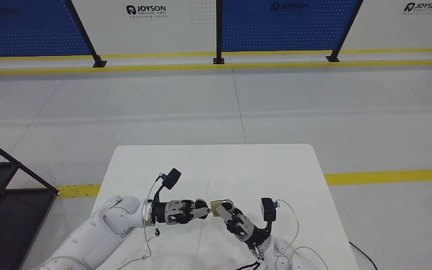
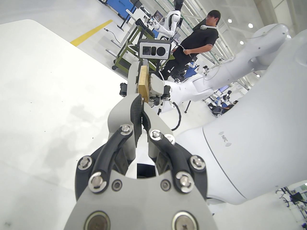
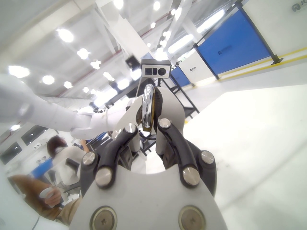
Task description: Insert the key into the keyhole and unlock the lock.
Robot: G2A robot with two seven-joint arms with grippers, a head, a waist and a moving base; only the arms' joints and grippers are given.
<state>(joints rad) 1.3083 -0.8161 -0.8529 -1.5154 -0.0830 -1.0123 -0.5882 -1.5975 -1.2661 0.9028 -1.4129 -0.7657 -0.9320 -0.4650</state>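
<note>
As right claw (image 3: 151, 102) clamps lock (image 3: 146, 117), seemingly edge-on

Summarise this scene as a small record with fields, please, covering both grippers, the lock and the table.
lock: brass-coloured metal padlock, held in the air between the two grippers, off the table
right gripper: shut on the padlock, with the padlock's shiny silver part facing its wrist camera
left gripper: pads closed, tips at the padlock's near end
key: hidden between the left gripper's pads, cannot be made out
table: white rectangular tabletop with rounded corners, beneath both arms
unlocked: cannot tell
</note>
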